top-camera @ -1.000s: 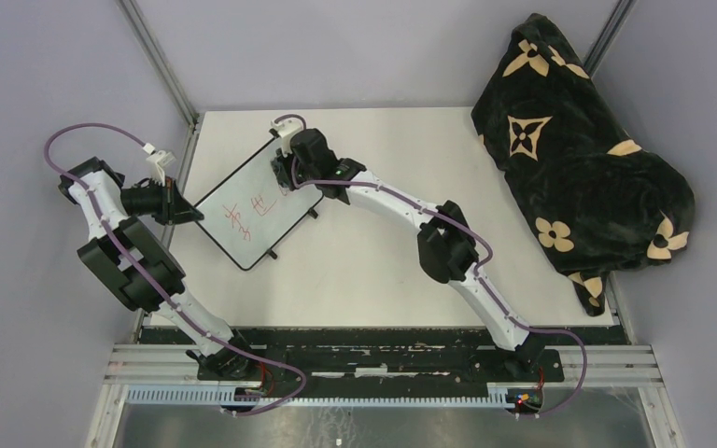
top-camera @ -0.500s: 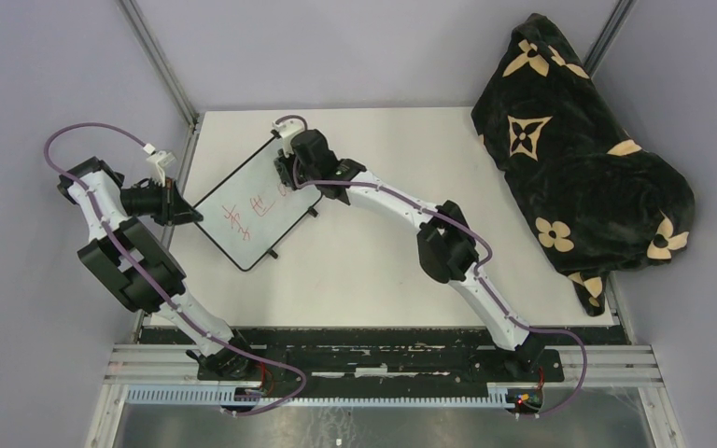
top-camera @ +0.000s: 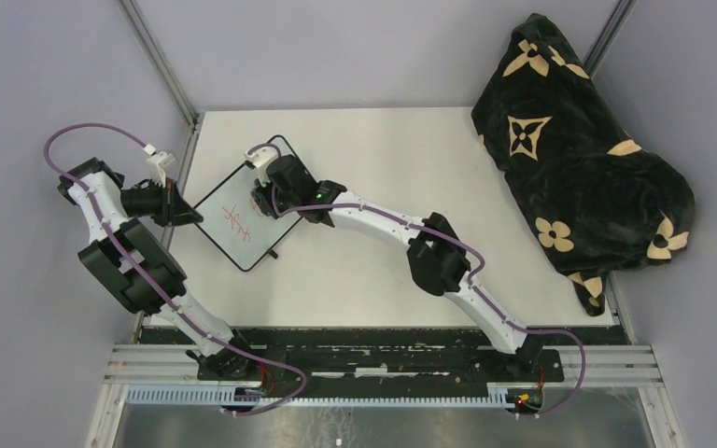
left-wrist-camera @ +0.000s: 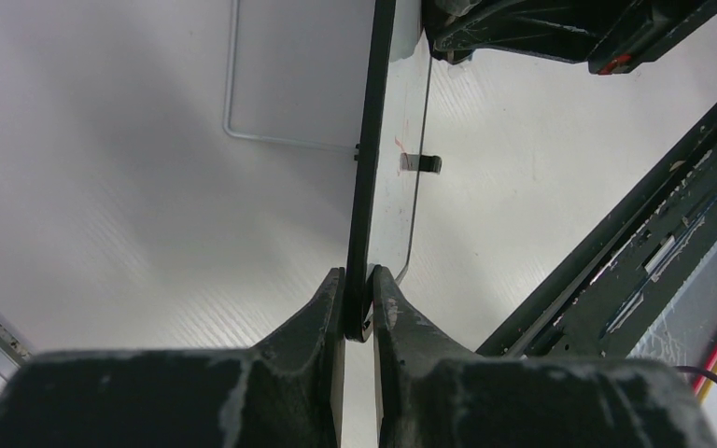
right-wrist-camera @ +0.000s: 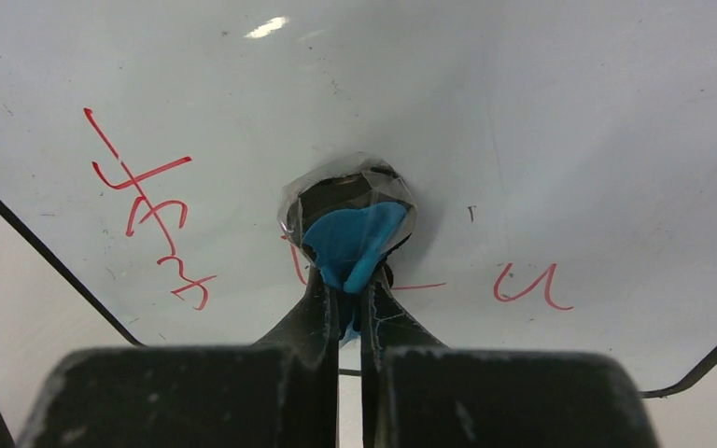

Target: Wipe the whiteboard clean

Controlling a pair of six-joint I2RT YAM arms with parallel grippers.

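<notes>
The whiteboard stands propped at a tilt on the table, held betw. both arms. The left pincer is closed tight on the board's dark edge near one corner, steadying it. The right pincer presses onto the white face, fingers narrow and clamped on a blue eraser wad w/ what looks like clear wrap round it.

Progress, judged from the right wrist view: the face beyond the right pincer, toward the far edge, looks clean, only faint specks. Not done tho.
- To the pincer's left, near the board's edge, a red scribble sits untouched.
- To its right there's a small red "u"-like mark, plus a short red stroke just beside the fingers.
- The wad sits betw. these, touching the board.

The top view shows just one red character, on the side of the right pincer toward the left pincer; the rest is hidden under the arm.

So approx. mid-task: prob. over half the face is wiped, w/ 2–3 marks left. It needs a pass to each side.

A black floral blanket is heaped well apart at the table's far right, not involved.
</notes>
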